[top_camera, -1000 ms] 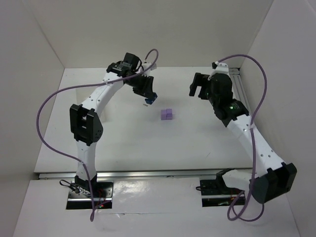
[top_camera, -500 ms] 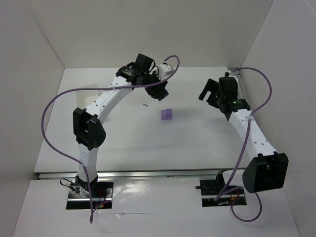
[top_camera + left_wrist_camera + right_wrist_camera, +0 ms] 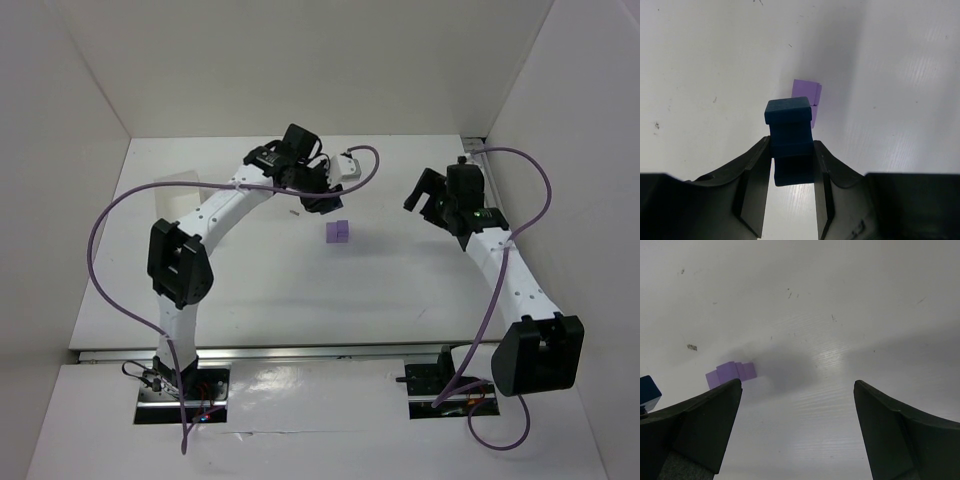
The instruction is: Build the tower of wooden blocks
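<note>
Block [image 3: 788, 135], dark blue, between left fingers [image 3: 752, 195] near purple blocks [image 3: 806, 92]; right fingers [image 3: 705, 425] wide.

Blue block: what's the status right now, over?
Left gripper shut on dark blue block, close to the purple blocks. Right gripper open, empty. Nothing seen in the way.
</note>
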You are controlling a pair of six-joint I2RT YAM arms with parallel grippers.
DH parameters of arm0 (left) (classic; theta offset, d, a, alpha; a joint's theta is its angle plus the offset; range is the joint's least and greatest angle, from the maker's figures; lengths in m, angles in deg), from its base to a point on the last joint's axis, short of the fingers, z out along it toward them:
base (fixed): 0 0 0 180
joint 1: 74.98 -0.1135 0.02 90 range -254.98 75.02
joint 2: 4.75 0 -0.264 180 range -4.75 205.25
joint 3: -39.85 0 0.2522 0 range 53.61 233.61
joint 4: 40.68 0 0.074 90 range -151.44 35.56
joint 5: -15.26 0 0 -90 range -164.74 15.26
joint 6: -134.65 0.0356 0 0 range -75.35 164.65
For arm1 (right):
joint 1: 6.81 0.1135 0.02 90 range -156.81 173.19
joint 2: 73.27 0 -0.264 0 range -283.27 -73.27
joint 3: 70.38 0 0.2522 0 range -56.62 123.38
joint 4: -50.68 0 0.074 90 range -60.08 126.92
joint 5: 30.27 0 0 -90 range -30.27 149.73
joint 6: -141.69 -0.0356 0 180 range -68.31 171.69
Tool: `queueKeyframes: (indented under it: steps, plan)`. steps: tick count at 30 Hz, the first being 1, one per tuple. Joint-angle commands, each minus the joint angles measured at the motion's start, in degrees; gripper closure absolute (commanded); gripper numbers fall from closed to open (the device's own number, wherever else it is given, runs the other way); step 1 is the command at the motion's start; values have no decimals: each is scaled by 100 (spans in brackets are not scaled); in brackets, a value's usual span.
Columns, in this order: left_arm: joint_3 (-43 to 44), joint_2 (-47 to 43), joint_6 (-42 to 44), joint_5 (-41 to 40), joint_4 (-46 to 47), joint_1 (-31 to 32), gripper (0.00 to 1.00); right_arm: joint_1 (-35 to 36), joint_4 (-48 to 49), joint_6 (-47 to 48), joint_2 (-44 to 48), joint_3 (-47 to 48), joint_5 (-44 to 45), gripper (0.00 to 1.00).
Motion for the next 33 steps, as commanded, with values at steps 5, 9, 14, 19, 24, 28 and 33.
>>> queueKeyframes:
  steps: [5,9,14,19,24,28,33]
  plan:
    - [338,-13,661,-273,-69,283,84,-34,203,-49,183,-180,-239,0]
    - [637,250,776,-273,-262,406,84,-34,203,-102,183,-242,-239,0]
    - [1172,619,828,-273,-525,407,82,-86,203,-102,235,-295,-239,0]
    - [1279,796,829,-273,-579,407,80,-87,203,-102,236,-347,-239,0]
    - [1279,910,890,-221,-632,407,80,-87,255,-102,288,-453,-239,0]
    - [1279,1015,890,-221,-632,407,80,-87,255,-102,288,-453,-292,0]
    - [1279,1015,890,-106,-632,407,79,-87,255,-102,288,-453,-292,0]
